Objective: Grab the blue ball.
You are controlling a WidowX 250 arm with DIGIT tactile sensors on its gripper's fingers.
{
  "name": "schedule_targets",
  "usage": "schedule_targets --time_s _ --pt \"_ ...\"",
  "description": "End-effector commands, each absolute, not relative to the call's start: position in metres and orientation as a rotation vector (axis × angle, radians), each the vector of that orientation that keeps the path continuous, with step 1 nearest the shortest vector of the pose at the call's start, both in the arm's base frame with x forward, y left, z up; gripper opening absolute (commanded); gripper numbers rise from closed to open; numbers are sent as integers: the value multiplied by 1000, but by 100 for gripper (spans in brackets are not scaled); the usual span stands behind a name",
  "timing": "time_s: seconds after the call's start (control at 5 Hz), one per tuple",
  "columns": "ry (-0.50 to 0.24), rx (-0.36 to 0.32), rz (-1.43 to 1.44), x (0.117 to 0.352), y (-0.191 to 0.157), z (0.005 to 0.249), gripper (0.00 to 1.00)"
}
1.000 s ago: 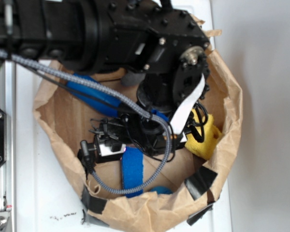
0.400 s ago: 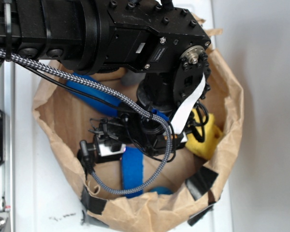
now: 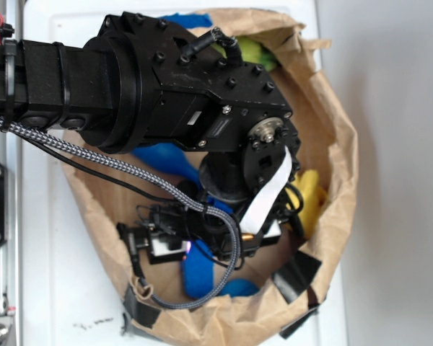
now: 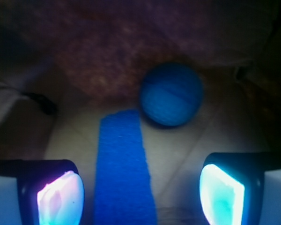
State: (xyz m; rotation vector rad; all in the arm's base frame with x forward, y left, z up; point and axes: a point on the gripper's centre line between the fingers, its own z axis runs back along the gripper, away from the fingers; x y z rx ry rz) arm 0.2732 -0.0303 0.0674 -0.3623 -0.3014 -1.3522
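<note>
In the wrist view the blue ball [image 4: 171, 93] rests on the pale floor of the paper bag, ahead of my gripper [image 4: 140, 197] and a little right of its centre line. The gripper is open; its glowing pads [image 4: 61, 197] stand wide apart with nothing between them except the flat blue strip [image 4: 124, 168], which lies on the floor below and ends close beside the ball. In the exterior view a sliver of the ball [image 3: 238, 287] shows by the bag's near rim, next to the strip [image 3: 197, 272]. The black arm [image 3: 166, 94] hides the jaws there.
A crumpled brown paper bag [image 3: 339, 144] walls everything in. Inside lie a yellow block [image 3: 310, 198] at the right, a dark blue pin [image 3: 162, 155] under the arm and a green-yellow thing [image 3: 256, 52] at the far rim. Black tape [image 3: 292, 277] patches the near rim. A braided cable [image 3: 94, 158] loops low.
The arm has swung toward the near rim of the bag, carrying the wrist closer to the strip and ball. The far rim and the green-yellow thing are now uncovered.
</note>
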Motion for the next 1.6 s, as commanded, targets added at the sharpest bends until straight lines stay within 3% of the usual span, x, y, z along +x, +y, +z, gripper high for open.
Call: schedule_targets --time_s 0.0,0.4,0.6,0.8,1.0,1.4 --pt "-413 -362 -1347 283 -57 72 100" --pt "-472 -336 -1323 289 -73 63 100" --pt "-445 -368 -1360 286 -85 55 100" --pt "-473 -331 -1381 289 -96 49 100" --pt "-440 -371 -1398 292 -94 50 0" --pt "-442 -361 -1400 284 -90 45 0"
